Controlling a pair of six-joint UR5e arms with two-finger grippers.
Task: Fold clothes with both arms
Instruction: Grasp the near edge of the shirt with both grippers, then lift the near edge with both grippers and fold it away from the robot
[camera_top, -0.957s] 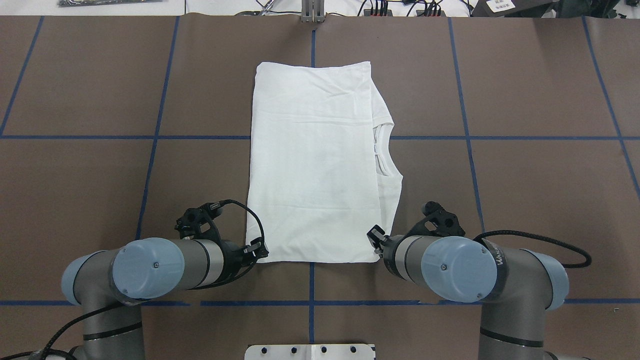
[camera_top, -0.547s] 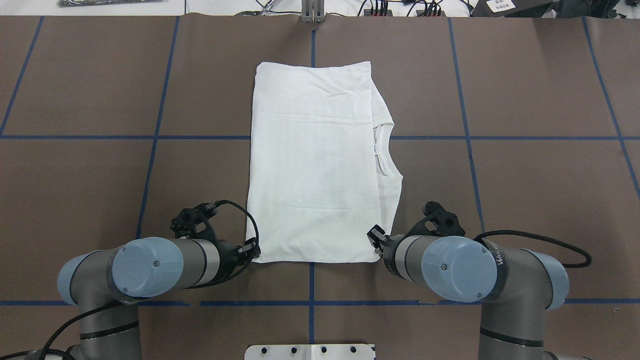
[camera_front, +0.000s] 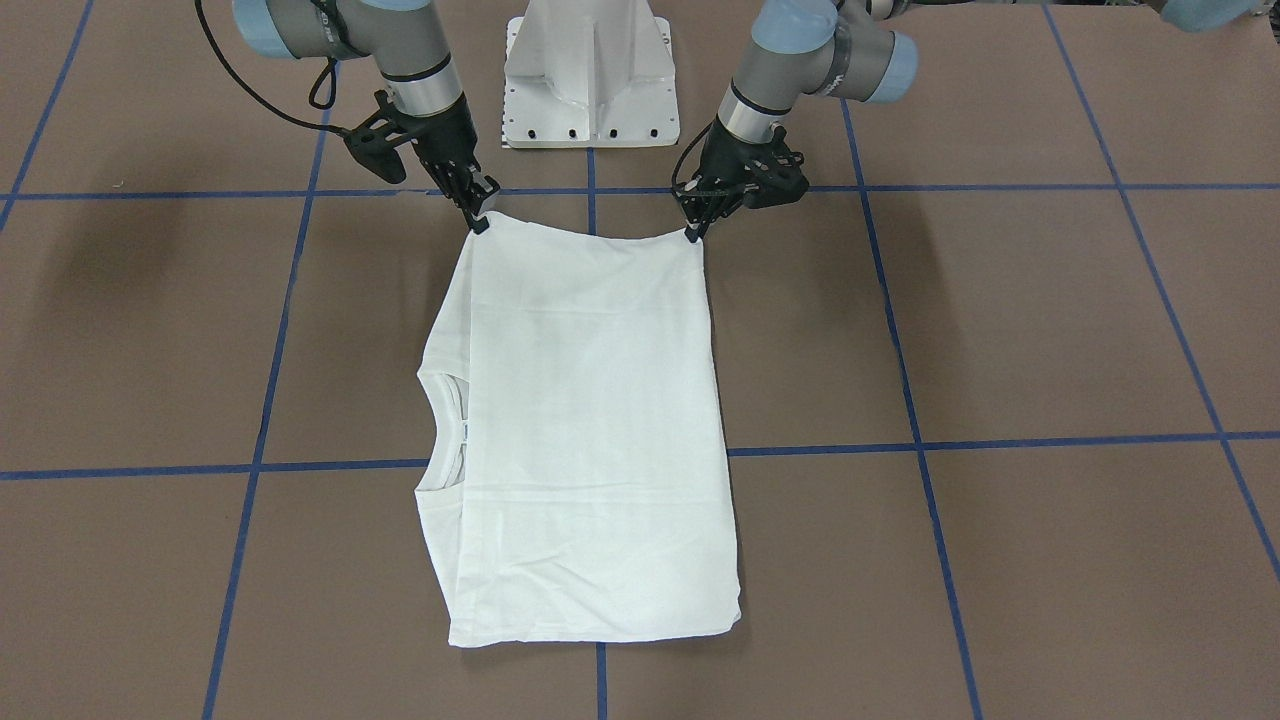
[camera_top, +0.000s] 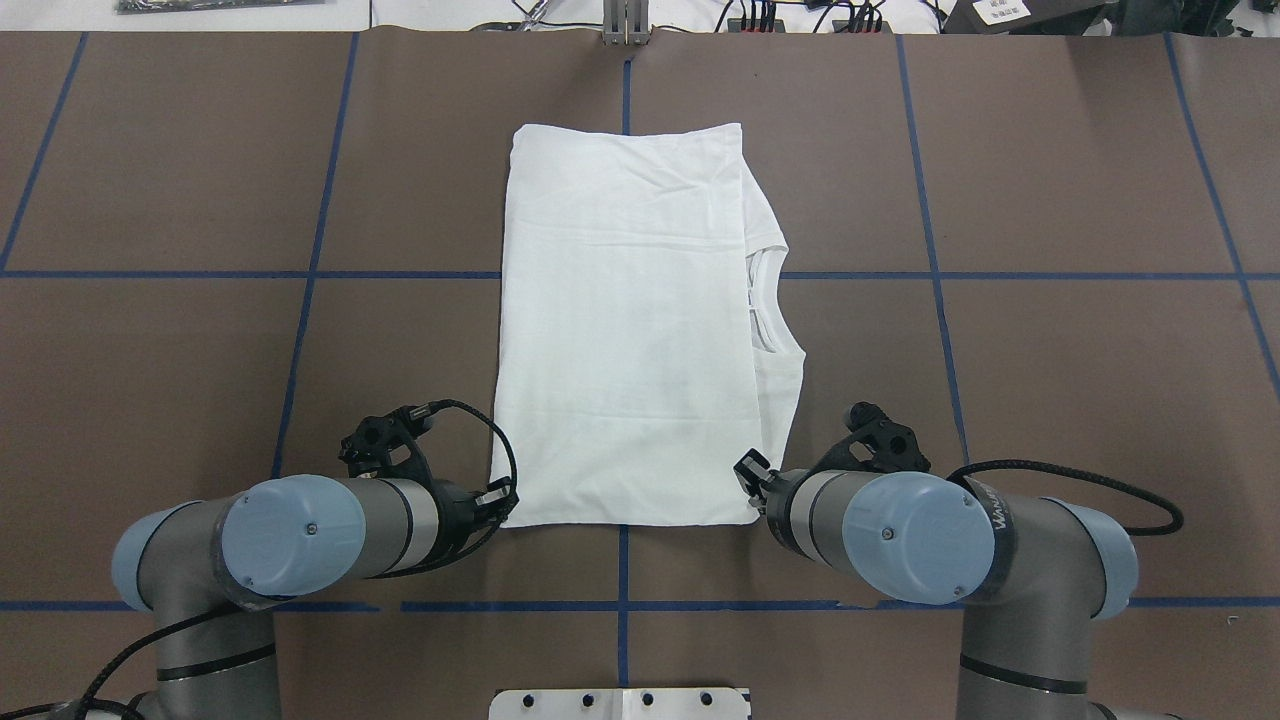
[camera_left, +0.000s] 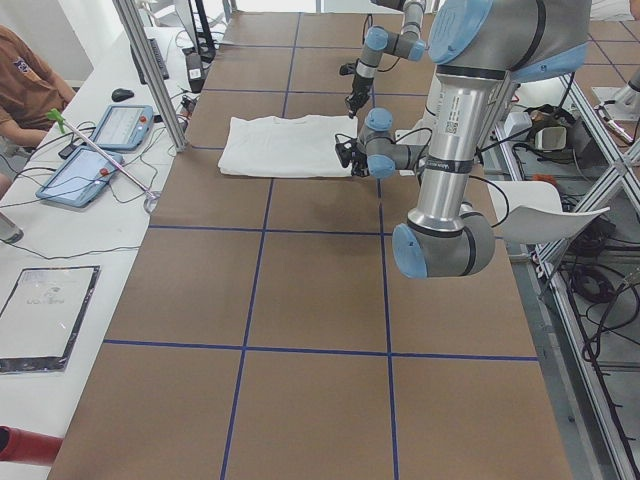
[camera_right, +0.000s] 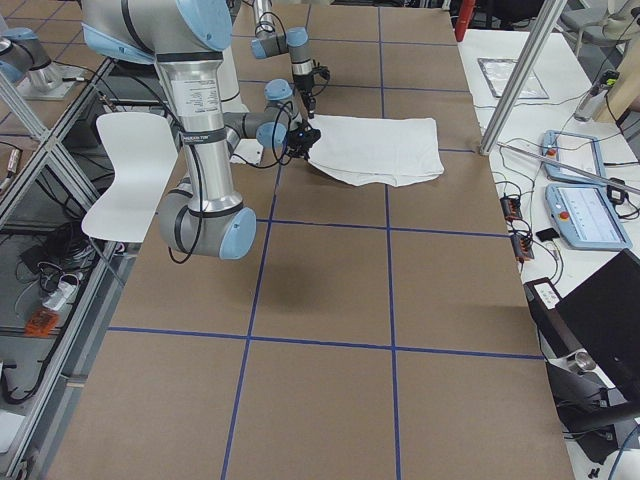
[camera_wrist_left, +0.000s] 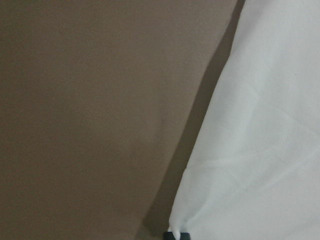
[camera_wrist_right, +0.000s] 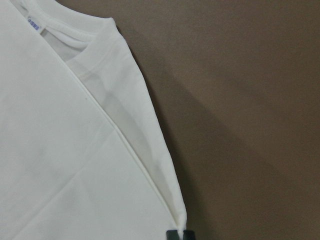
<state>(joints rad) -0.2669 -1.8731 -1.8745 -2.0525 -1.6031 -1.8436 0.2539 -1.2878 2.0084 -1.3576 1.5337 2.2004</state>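
Left arm (camera_top: 300, 535) bent low over table (camera_top: 1080, 400) at robot's edge, wrist angled down; left gripper (camera_front: 693, 232) pinched tight on near left corner of shirt (camera_top: 620, 330); right arm (camera_top: 915, 535) mirrors it; right gripper (camera_front: 478, 220) clamped on near right corner; shirt folded to long rectangle, midway between table ends, running from robot's edge toward operators' edge; near hem bows between grips; collar (camera_top: 765, 300) peeks out on right side; white pedestal (camera_front: 590, 80) behind grippers; blue tape lines (camera_top: 300, 275) cross brown top.

Brown table (camera_top: 150, 150) (blue-taped grid (camera_top: 150, 274)), white bench (camera_left: 110, 240) alongside.
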